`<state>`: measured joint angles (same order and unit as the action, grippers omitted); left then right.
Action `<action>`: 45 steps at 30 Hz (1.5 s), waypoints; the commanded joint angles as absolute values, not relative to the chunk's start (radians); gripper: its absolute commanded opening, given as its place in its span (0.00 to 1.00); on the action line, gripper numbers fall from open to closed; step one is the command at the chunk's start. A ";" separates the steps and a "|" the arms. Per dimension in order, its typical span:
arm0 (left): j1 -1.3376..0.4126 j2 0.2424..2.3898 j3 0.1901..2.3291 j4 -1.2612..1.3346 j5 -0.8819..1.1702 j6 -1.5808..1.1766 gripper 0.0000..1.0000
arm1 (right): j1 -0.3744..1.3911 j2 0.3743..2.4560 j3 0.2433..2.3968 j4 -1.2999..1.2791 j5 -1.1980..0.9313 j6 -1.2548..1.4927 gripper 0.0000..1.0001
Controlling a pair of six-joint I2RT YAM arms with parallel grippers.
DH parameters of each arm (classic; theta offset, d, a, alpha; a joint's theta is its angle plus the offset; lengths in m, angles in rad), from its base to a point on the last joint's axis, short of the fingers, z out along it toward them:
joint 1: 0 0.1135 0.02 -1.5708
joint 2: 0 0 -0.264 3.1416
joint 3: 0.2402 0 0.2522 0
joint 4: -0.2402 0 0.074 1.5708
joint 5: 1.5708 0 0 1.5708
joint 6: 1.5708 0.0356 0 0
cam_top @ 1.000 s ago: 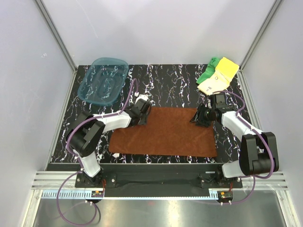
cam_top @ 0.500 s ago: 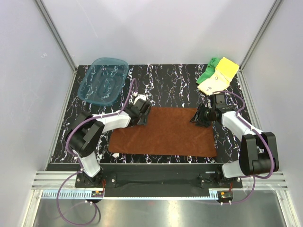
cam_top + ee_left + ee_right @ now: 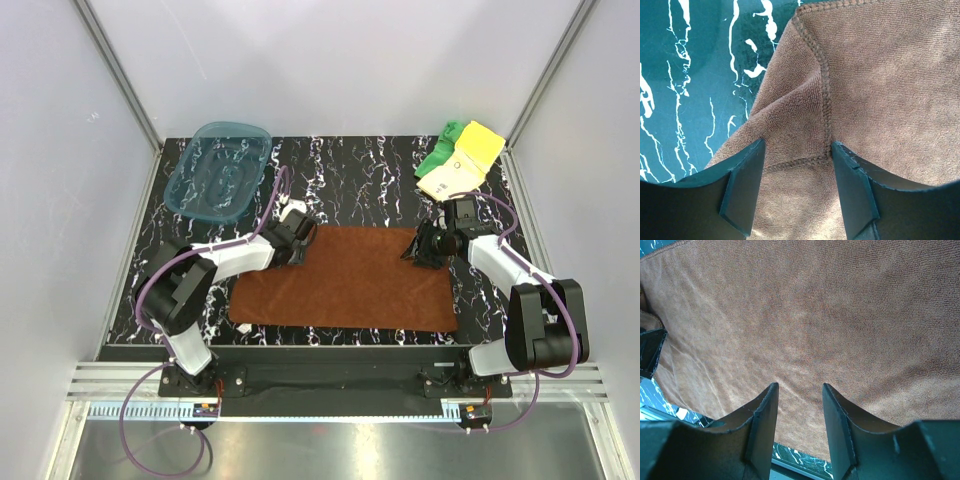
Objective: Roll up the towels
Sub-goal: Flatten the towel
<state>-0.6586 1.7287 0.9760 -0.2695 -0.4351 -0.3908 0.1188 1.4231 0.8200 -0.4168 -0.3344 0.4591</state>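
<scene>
one green towel (image 3: 436, 157), seemingly half-hidden under yellow towel (image 3: 466, 163)

Readable text: none in any of the three views.
Pale yellow towel (image 3: 452, 180): carries small dark printed marks, too small in the top view to tell whether they are letters or a pattern.
Rust-brown towel (image 3: 880, 75): plain cloth with a stitched hem, seen close in both wrist views, no readable lettering, a small white tag at its front left edge.
Tabletop (image 3: 690, 75): dark with white veining only.
</scene>
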 commanded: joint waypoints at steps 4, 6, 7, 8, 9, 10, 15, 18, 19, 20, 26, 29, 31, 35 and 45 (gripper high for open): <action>-0.658 1.721 1.011 -0.259 -0.491 -0.373 0.56 | 0.127 1.428 0.822 -0.411 -0.333 0.443 0.47; -0.658 1.718 1.008 -0.255 -0.488 -0.376 0.49 | 0.127 1.425 0.821 -0.413 -0.331 0.445 0.47; -0.658 1.720 1.008 -0.252 -0.485 -0.377 0.47 | 0.127 1.424 0.819 -0.413 -0.331 0.443 0.47; -0.658 1.720 1.008 -0.249 -0.479 -0.377 0.44 | 0.127 1.425 0.821 -0.411 -0.331 0.445 0.47; -0.658 1.720 1.008 -0.247 -0.476 -0.377 0.42 | 0.127 1.425 0.821 -0.411 -0.331 0.446 0.47; -0.658 1.721 1.009 -0.247 -0.472 -0.377 0.40 | 0.127 1.424 0.821 -0.411 -0.331 0.445 0.47; -0.658 1.721 1.012 -0.247 -0.462 -0.379 0.25 | 0.127 1.422 0.821 -0.413 -0.333 0.446 0.45; -0.658 1.712 1.011 -0.252 -0.465 -0.379 0.07 | 0.127 1.422 0.819 -0.413 -0.331 0.445 0.45; -0.658 1.704 1.011 -0.255 -0.466 -0.379 0.05 | 0.127 1.424 0.819 -0.413 -0.333 0.446 0.45; -0.658 1.700 1.009 -0.253 -0.472 -0.374 0.05 | 0.127 1.424 0.819 -0.411 -0.331 0.446 0.45; -0.657 1.678 1.028 -0.288 -0.518 -0.367 0.05 | 0.127 1.425 0.821 -0.413 -0.333 0.448 0.45; -0.644 1.677 1.031 -0.293 -0.528 -0.365 0.06 | 0.127 1.425 0.821 -0.413 -0.333 0.448 0.44; -0.624 1.677 1.038 -0.293 -0.525 -0.362 0.06 | 0.127 1.425 0.819 -0.413 -0.334 0.448 0.45; -0.588 1.672 1.055 -0.298 -0.525 -0.344 0.08 | 0.127 1.427 0.819 -0.411 -0.336 0.446 0.45; -0.465 1.732 1.137 -0.339 -0.546 -0.324 0.13 | 0.127 1.439 0.818 -0.410 -0.339 0.448 0.43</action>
